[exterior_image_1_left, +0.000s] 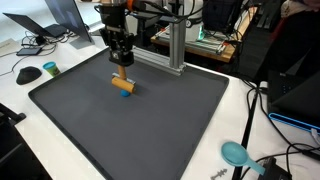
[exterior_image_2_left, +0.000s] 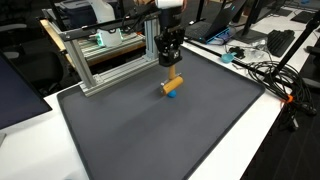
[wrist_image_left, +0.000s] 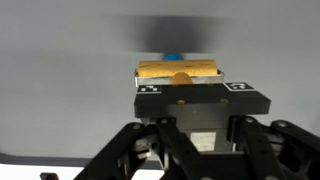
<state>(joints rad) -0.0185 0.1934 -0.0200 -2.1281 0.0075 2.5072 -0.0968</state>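
Observation:
A light wooden roller (exterior_image_1_left: 122, 81) stands over a small blue piece (exterior_image_1_left: 124, 92) near the far middle of the dark grey mat (exterior_image_1_left: 150, 130). My gripper (exterior_image_1_left: 121, 62) comes straight down from above and is shut on the roller's handle. From the opposite side the gripper (exterior_image_2_left: 171, 63), the wooden roller (exterior_image_2_left: 173, 80) and the blue piece (exterior_image_2_left: 170, 94) line up the same way. In the wrist view the roller (wrist_image_left: 180, 69) lies across the front of the gripper (wrist_image_left: 190, 84), with the blue piece (wrist_image_left: 174, 57) just past it. Whether roller and blue piece touch is unclear.
An aluminium frame (exterior_image_1_left: 175, 45) stands at the mat's far edge, close behind the gripper. A teal scoop (exterior_image_1_left: 236, 153) lies on the white table by the near corner. Cables (exterior_image_2_left: 268, 72), a black mouse (exterior_image_1_left: 27, 74) and a small teal object (exterior_image_1_left: 50, 68) lie off the mat.

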